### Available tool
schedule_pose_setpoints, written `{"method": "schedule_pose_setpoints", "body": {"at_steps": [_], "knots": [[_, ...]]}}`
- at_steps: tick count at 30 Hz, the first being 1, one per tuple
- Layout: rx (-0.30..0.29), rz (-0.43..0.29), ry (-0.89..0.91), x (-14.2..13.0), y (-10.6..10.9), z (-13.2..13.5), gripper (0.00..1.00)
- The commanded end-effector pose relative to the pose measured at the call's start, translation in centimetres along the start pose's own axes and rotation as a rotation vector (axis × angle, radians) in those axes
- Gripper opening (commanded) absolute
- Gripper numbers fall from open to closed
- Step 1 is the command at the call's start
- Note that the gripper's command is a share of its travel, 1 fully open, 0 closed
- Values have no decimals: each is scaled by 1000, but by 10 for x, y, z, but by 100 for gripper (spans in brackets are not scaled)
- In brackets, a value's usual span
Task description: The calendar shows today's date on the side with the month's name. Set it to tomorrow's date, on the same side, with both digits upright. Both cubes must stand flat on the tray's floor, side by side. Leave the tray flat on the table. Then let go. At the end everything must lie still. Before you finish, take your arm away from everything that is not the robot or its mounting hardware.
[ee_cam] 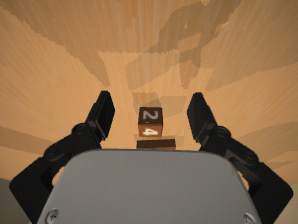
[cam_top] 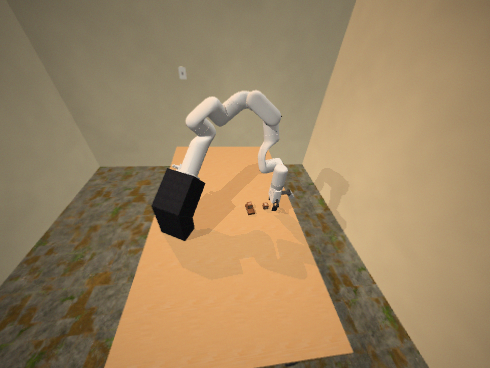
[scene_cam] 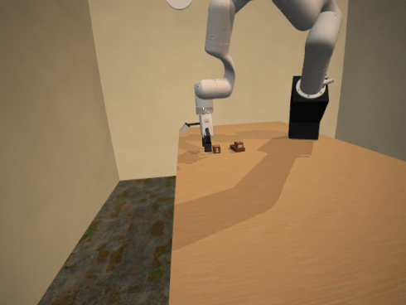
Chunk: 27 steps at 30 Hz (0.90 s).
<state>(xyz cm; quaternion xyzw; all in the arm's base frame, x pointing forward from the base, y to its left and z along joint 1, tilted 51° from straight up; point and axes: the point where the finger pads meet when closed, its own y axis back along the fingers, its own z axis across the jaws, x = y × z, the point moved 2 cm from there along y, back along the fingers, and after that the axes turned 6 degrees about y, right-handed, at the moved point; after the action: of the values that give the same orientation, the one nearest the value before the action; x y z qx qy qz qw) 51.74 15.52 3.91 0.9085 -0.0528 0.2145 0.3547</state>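
Gripper spread wide and empty, low over the counter, with the loose cube out of its tray and centred ahead, so ease straight forward, keep it centred, then close squarely on its sides.

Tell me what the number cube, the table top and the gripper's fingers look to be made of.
Number cube: looks like dark brown stained wood, matte, with white painted digits 2 and 4.
Table top: light orange wood, visible grain streaks, dull finish.
Fingers of the open gripper: matte black, plastic or coated metal; unclear which.
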Motion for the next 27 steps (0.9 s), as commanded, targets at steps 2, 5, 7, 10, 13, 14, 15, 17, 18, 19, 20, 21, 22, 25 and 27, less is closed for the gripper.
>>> {"method": "schedule_pose_setpoints", "body": {"at_steps": [2, 5, 7, 10, 13, 14, 15, 17, 18, 19, 20, 21, 22, 25, 27], "knots": [[-3, 3, -1, 1, 1, 1, 100], [-3, 3, -1, 1, 1, 1, 100], [-3, 3, -1, 1, 2, 1, 100], [-3, 3, -1, 1, 5, 1, 100], [-3, 3, -1, 1, 14, 1, 100], [-3, 3, -1, 1, 18, 1, 100], [-3, 3, -1, 1, 18, 1, 100], [-3, 3, -1, 1, 22, 1, 100], [-3, 3, -1, 1, 26, 1, 100], [-3, 3, -1, 1, 31, 1, 100], [-3, 3, -1, 1, 36, 1, 100], [-3, 3, -1, 1, 40, 1, 100], [-3, 3, -1, 1, 45, 1, 100], [-3, 3, -1, 1, 55, 1, 100], [-3, 3, -1, 1, 59, 1, 100]]}}
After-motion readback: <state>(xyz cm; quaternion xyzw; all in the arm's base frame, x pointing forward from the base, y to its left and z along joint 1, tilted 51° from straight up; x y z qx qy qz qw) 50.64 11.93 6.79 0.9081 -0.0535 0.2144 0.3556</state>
